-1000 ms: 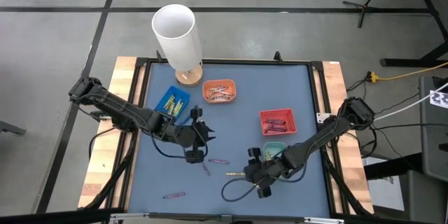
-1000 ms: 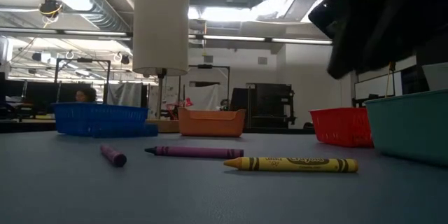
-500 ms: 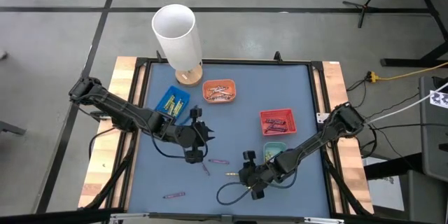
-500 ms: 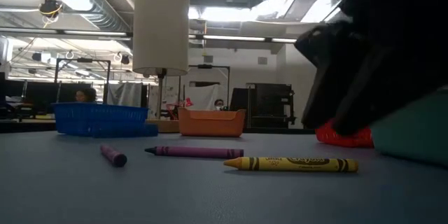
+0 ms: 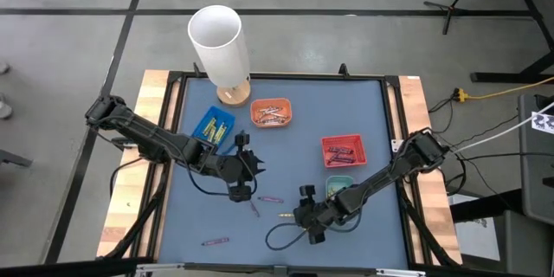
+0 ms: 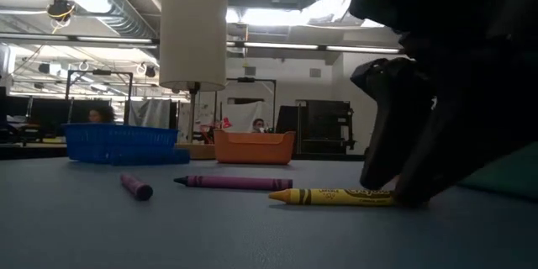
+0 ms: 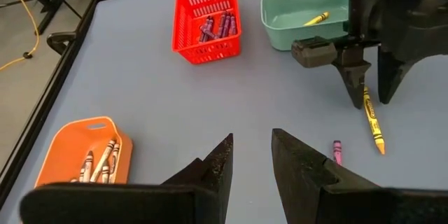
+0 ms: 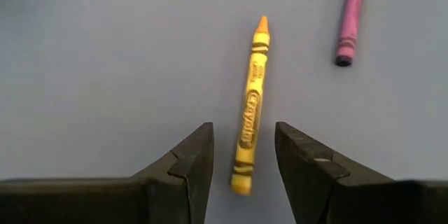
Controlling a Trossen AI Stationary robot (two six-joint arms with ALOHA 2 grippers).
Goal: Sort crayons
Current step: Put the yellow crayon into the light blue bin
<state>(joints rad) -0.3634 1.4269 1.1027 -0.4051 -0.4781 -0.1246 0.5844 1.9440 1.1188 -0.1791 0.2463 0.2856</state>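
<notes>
Right end effector (image 8: 243,155) down at the blue bench (image 5: 294,143), fingers (image 8: 189,157) spread to either side of the blunt end of a yellow crayon (image 8: 249,124), not yet pinching it. Same crayon (image 6: 332,196) flat on the bench in the low view, the dark fingers (image 6: 391,134) touching down at its far end. Lay near the front middle of the bench (image 5: 288,215), just in front of the green tray (image 5: 338,185).

Left end effector (image 7: 250,155) held spread and empty above the bench, left of centre (image 5: 245,166), near the blue tray (image 5: 213,127).

Purple crayons loose on the bench: one (image 6: 234,182) just behind the yellow one, a second (image 6: 134,187) to its side, a third (image 5: 215,241) well apart near the front edge. Pink-purple one (image 8: 350,15) seen beside the yellow in the right wrist view.

Already in trays: one yellow crayon in the green tray (image 7: 308,15), purple ones in the red tray (image 7: 206,22), pale ones in the orange tray (image 7: 87,152). White cylinder (image 5: 218,43) upright at the back edge.
</notes>
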